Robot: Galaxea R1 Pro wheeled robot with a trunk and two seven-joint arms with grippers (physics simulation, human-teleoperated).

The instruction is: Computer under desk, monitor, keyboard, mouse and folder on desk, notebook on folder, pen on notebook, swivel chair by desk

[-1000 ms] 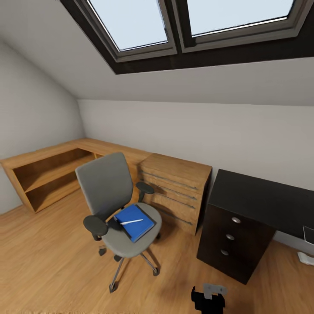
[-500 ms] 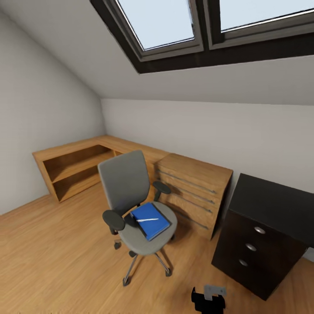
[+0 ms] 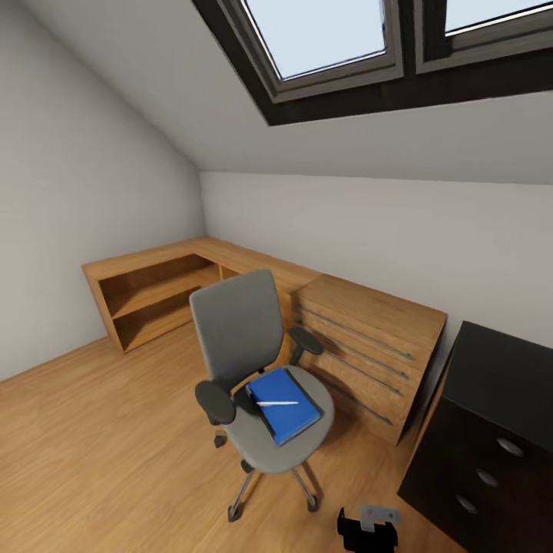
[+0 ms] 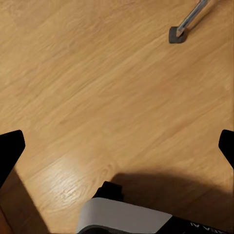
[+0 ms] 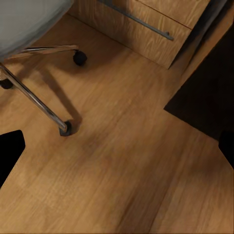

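1. Where the sloped white ceiling meets the pale walls, a dark-framed skylight point(image 3: 346, 54) sits above a room with a smooth wood-plank floor point(image 3: 100, 453).
2. Along the far wall runs a low L-shaped wooden shelf unit point(image 3: 153, 288), and beside it stands a light-wood chest point(image 3: 369, 346) with long bar handles.
3. At the right edge is the desk point(image 3: 499, 430), matte black, with round silver knobs on its drawers.
4. The swivel chair point(image 3: 246, 346) stands on the floor in front of the chest, apart from the desk; its tall back and seat are grey fabric, its armrests black, its legs chrome on casters.
5. A flat blue rectangular item point(image 3: 283, 404) lies on the seat.
6. The pen point(image 3: 276, 403), thin and white, lies on top of the blue item.
7. The left gripper point(image 4: 117, 146) and the right gripper point(image 5: 117, 151) both hang over bare floor, black fingertips spread wide to the picture edges, holding nothing.
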